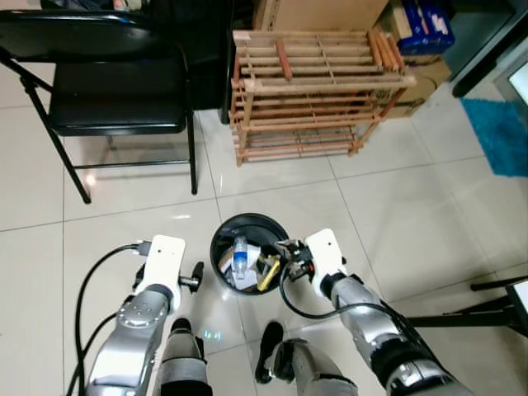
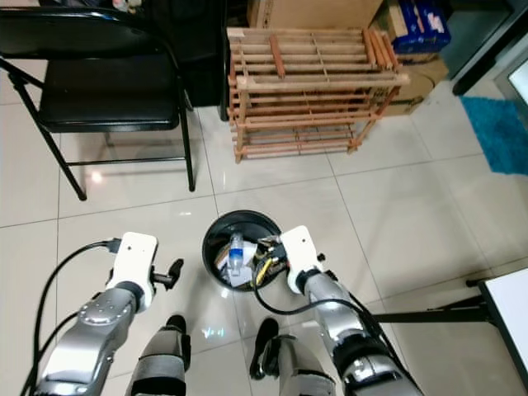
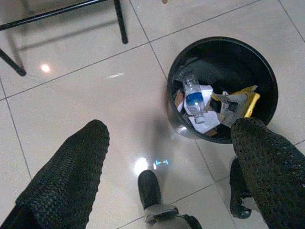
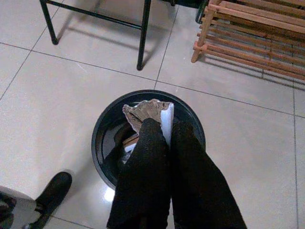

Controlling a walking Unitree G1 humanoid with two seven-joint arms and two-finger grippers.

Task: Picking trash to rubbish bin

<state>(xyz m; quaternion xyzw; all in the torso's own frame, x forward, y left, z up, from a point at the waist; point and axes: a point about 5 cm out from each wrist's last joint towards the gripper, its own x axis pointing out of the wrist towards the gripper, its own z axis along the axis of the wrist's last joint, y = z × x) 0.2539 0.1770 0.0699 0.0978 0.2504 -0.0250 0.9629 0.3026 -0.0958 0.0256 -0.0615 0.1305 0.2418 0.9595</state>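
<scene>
**A:** From the head views we note the rubbish bin (image 1: 247, 250) standing on the tiled floor (image 1: 396, 198) in front of the robot's feet, with a folding chair (image 1: 115, 91) and a wooden rack (image 1: 318, 91) beyond it. The right hand (image 1: 285, 257) sits over the bin's rim; the left hand (image 1: 195, 278) hovers just beside the bin.

**B:** Agreed. In the left wrist view we see its fingers (image 3: 71, 176) spread wide with nothing between them. The bin already holds a plastic bottle (image 3: 194, 99), paper scraps and a yellow wrapper (image 3: 250, 99).

**A:** In the right wrist view we find the fingers (image 4: 143, 176) pressed together on a crumpled brown-and-white paper (image 4: 150, 112), held directly above the bin's opening.

**B:** We judge the step to be the drop itself. The next move calls for the right hand to open so the paper falls inside, then to lift clear of the rim.
</scene>
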